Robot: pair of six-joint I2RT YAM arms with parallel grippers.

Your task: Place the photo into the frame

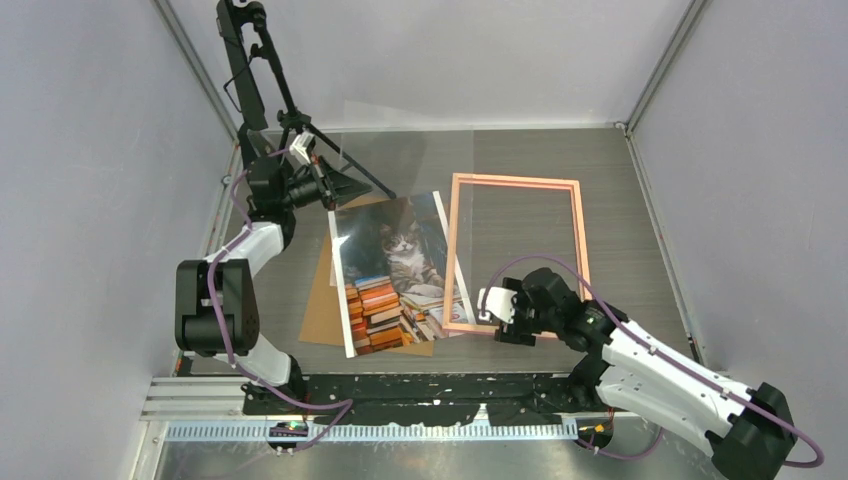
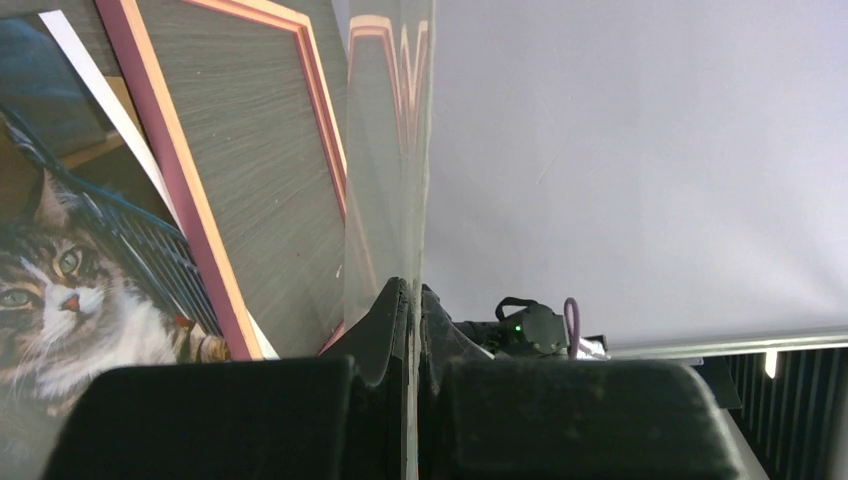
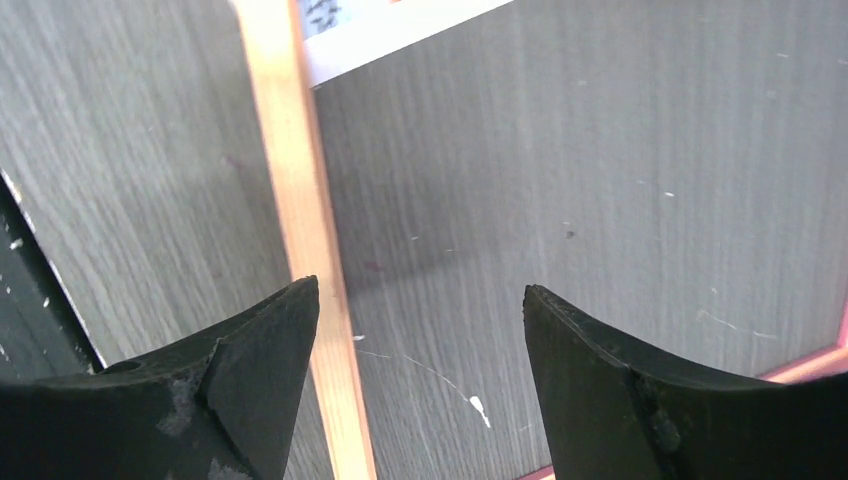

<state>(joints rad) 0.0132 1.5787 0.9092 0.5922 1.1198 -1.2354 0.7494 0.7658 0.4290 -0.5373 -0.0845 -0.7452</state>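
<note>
Gripping a clear pane [image 2: 388,150], left claw [image 2: 412,300]; right claw [image 3: 420,295] gapes over frame [image 3: 295,180].

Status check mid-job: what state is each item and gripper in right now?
Glossy cat photo: face up on the board, not yet framed.
Salmon-pink rectangular frame: lying flat, unfilled.
Brown backing board: flat under the photo.
Clear rigid sheet: lifted, clamped by one edge.
Left gripper: shut on the sheet.
Right gripper: open above a frame rail.

left gripper [image 2: 410,295]: clamped, arm raised far-left | right gripper [image 3: 420,292]: jaws apart, low
</note>
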